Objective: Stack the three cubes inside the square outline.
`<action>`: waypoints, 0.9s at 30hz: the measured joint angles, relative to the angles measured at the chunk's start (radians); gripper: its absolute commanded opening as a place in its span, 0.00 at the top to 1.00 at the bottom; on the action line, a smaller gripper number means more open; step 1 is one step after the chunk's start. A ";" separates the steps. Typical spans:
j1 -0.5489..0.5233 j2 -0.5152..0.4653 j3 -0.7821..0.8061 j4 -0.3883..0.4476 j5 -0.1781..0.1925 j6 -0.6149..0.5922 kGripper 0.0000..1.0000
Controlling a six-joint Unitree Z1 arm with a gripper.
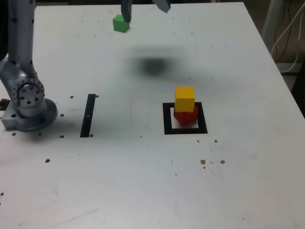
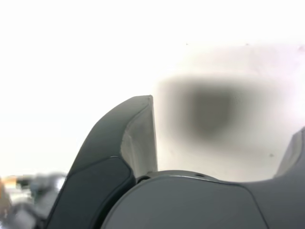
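Green cube [image 1: 121,23], sitting loose at eleven o'clock on the table [image 1: 143,181], well apart from the yellow cube [image 1: 185,98] resting atop the red cube [image 1: 186,116] inside the square outline [image 1: 167,119]; gripper [image 1: 145,6] hovering empty, fingers spread wide, needing squaring to its faces before descending.

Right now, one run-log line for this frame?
stack: yellow cube on red cube in square outline | green cube loose on table | gripper open, empty, above table
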 measured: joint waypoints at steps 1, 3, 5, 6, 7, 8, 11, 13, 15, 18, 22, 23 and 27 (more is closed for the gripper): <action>0.031 0.003 0.000 -0.011 0.000 0.031 0.01; 0.100 0.013 -0.004 -0.022 0.004 0.075 0.01; 0.163 0.034 -0.020 -0.033 0.007 0.118 0.01; 0.188 0.046 -0.030 -0.036 0.009 0.135 0.01; 0.204 0.059 -0.038 -0.036 0.010 0.144 0.01; 0.214 0.072 -0.051 -0.033 0.010 0.161 0.01; 0.253 0.106 -0.083 -0.027 0.013 0.185 0.01; 0.272 0.126 -0.098 -0.022 0.022 0.189 0.01; 0.281 0.157 -0.122 -0.013 0.043 0.193 0.02; 0.296 0.201 -0.148 -0.013 0.066 0.193 0.02; 0.343 0.266 -0.202 -0.013 0.086 0.191 0.02; 0.357 0.283 -0.214 -0.013 0.088 0.190 0.02; 0.389 0.321 -0.247 -0.013 0.089 0.190 0.02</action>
